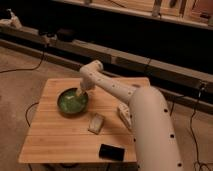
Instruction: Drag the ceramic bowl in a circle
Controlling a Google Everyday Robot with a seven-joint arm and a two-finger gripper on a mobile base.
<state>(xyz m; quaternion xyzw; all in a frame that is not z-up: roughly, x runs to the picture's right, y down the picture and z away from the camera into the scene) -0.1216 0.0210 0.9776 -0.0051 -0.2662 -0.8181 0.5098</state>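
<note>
Sitting at the back-right rim of the ceramic bowl (70, 103), the gripper (80, 93) looks placed to hook that edge for dragging; whether it is wide or clamped I cannot tell. Left of the bowl the edge of the table (45, 142) is near, and a pale block (95, 123) just front-right of the bowl crowds the circle. Most open room lies in front of the bowl.

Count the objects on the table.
4: ceramic bowl left, gripper at its rim; pale block centre; white item beside the arm; black slab front edge. Arm may hide others.
</note>
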